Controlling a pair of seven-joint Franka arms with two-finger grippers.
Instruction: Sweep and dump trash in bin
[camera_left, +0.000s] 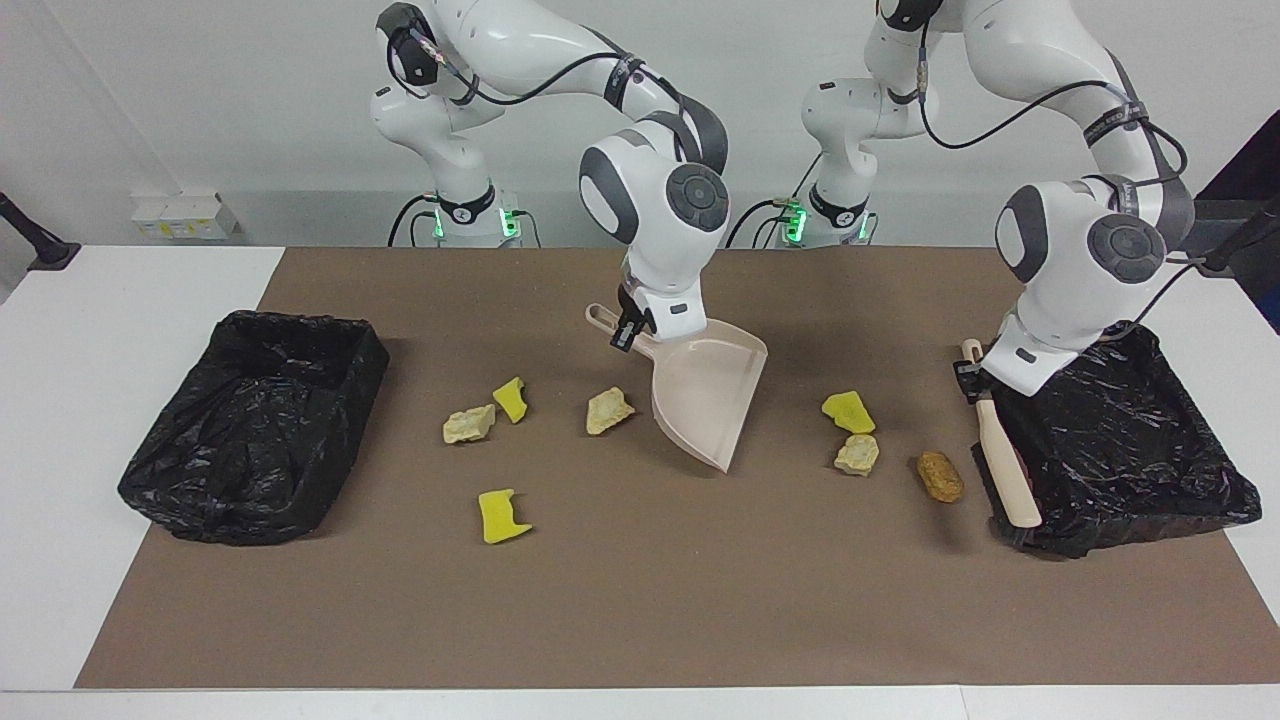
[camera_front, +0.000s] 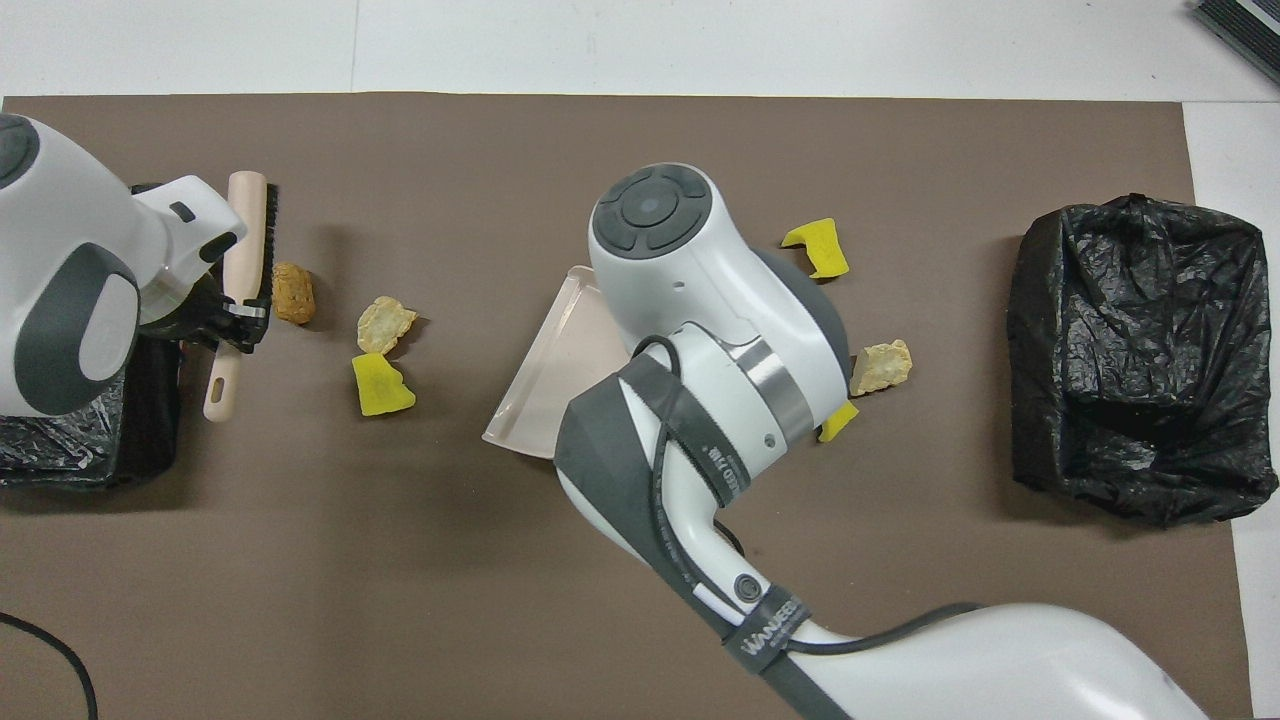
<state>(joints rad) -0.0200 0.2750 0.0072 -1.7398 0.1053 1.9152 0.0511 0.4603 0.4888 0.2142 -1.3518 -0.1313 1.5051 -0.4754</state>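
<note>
Seven bits of trash loose on the brown mat (camera_left: 640, 620) covering the surface.

Toward the left arm's end: orange-brown lump (camera_left: 940, 476) lying with long axis running nearer-to-farther from the robots; pale stone lump (camera_left: 857, 454) beside it toward the mat's middle; yellow sponge piece (camera_left: 848, 411) just nearer the robots than that lump, almost touching.

Toward the right arm's end: pale lump (camera_left: 608, 411) just beside the dustpan (camera_left: 705, 395); small yellow piece (camera_left: 511, 399) touching another pale lump (camera_left: 469, 424); notched yellow piece (camera_left: 501, 516) alone, farther from the robots.

Right tool (camera_left: 628, 330) clamped on dustpan handle; pan lifted and tilted on edge, mouth pointing toward the left arm's end and down toward the mat.

Left tool (camera_left: 972, 372) clamped on brush (camera_left: 1003, 465) handle; brush long axis running away from the robots, black bristles along the side facing the orange-brown lump, head in the air by the rim of the black-lined bin (camera_left: 1120, 430) at that end.

Second black-lined bin (camera_left: 255, 425) at the right arm's end, well apart from the trash.
</note>
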